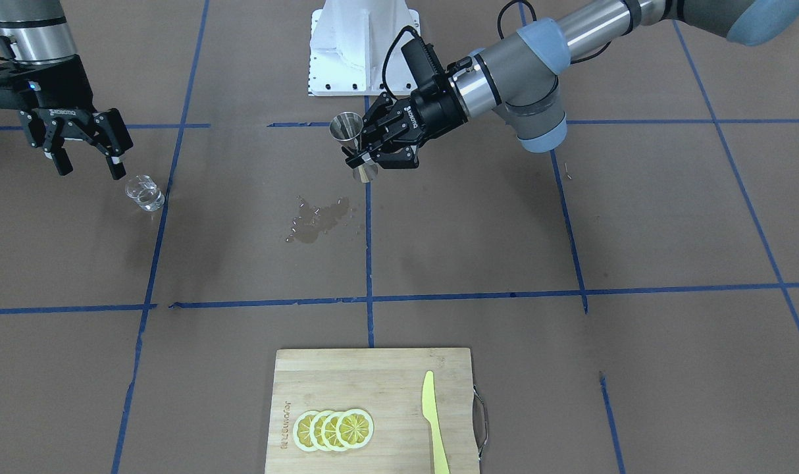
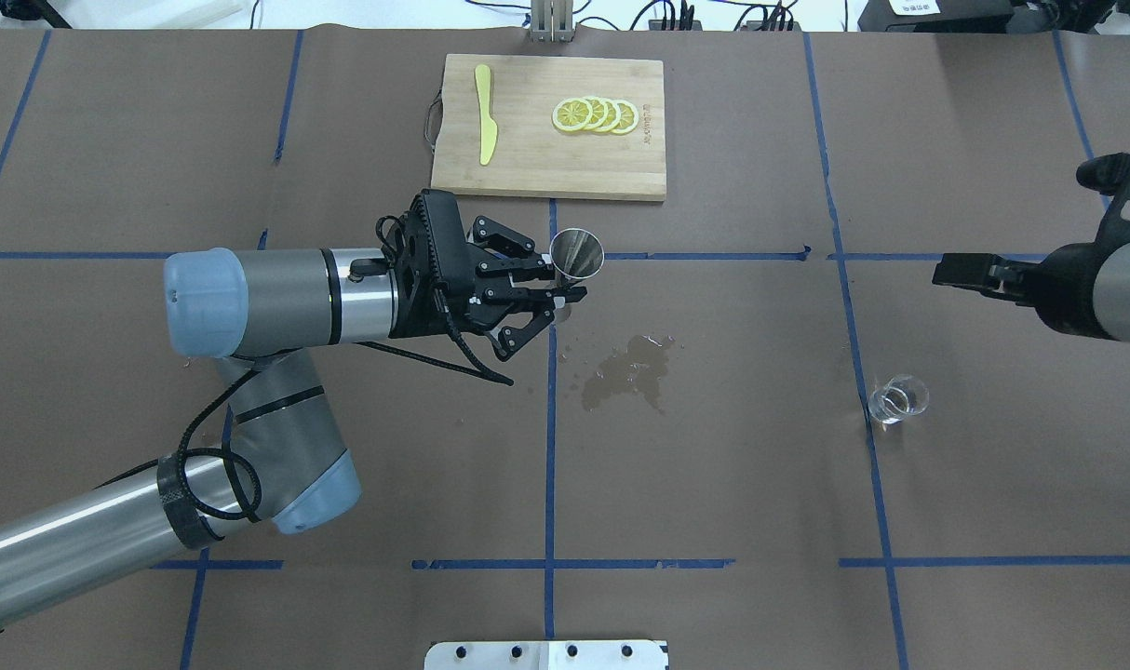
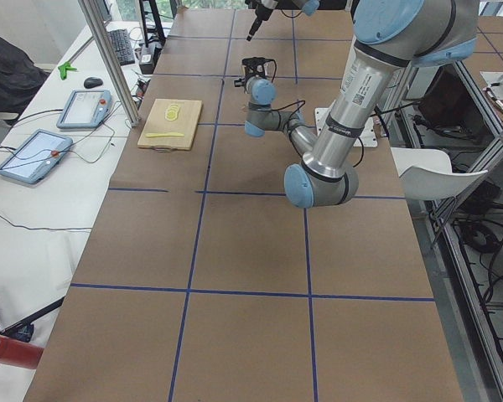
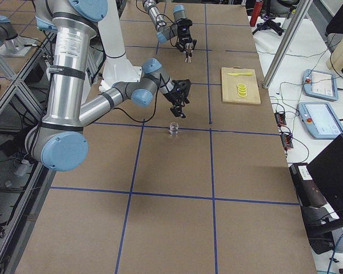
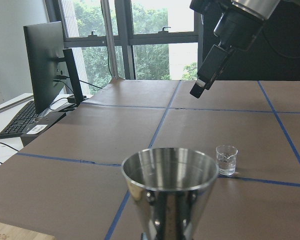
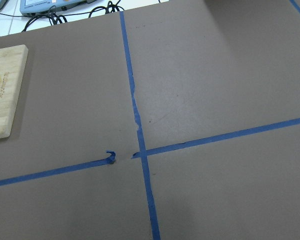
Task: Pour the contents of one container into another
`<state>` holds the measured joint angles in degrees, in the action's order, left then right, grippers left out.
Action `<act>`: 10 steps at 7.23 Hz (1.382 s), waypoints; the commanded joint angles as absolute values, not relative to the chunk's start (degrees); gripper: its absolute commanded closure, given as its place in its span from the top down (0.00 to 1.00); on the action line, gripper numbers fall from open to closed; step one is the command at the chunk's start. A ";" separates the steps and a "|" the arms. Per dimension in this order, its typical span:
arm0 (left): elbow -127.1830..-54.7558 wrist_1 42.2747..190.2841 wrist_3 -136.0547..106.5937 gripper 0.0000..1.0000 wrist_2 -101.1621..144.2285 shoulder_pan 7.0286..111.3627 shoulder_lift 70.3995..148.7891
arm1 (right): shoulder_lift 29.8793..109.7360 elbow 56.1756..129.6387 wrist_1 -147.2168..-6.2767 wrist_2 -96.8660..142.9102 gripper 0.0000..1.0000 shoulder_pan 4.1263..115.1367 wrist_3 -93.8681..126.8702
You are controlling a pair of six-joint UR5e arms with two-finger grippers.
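Two arms are over the brown-papered table [image 1: 636, 217], well apart from each other. The left gripper [image 1: 366, 158] reaches in level from the side and is clamped on the narrow waist of the steel jigger [image 1: 345, 128], its fingers closed around the middle so that one cone shows above them and one below. The jigger is held clear of the table, roughly upright with its open mouth up, above a blue tape line near the table's middle; from the left wrist camera its shiny inside [image 5: 170, 187] fills the foreground, though whether anything is in it I cannot tell. A wet patch [image 1: 317, 218] of spilled liquid lies on the paper just beside it, on the side toward the glass cup [image 1: 144, 193]. That cup stands upright on the table far over on the robot's right, next to another tape line, clear and small, touched by nothing. The right gripper [image 1: 90, 168] hangs above it and a little away from the robot, fingers spread wide and pointing down, holding nothing. At the far edge from the robot sits a wooden cutting board [image 1: 373, 382] with a row of overlapping lemon slices [image 1: 334, 429] and a yellow knife [image 1: 432, 421] lying beside them.
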<state>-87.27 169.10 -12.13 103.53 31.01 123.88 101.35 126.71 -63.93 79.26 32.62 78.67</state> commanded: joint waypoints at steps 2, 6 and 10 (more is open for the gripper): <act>-87.36 169.28 -12.13 0.00 103.54 31.03 123.49 | 103.80 123.86 -63.55 54.76 1.00 17.89 86.36; -87.45 169.37 -12.13 0.00 103.54 30.94 123.40 | 102.75 111.89 -53.35 32.72 1.00 9.85 89.56; -87.45 169.37 -12.13 0.00 103.54 30.94 123.40 | 102.13 107.06 -53.44 26.55 1.00 7.39 89.65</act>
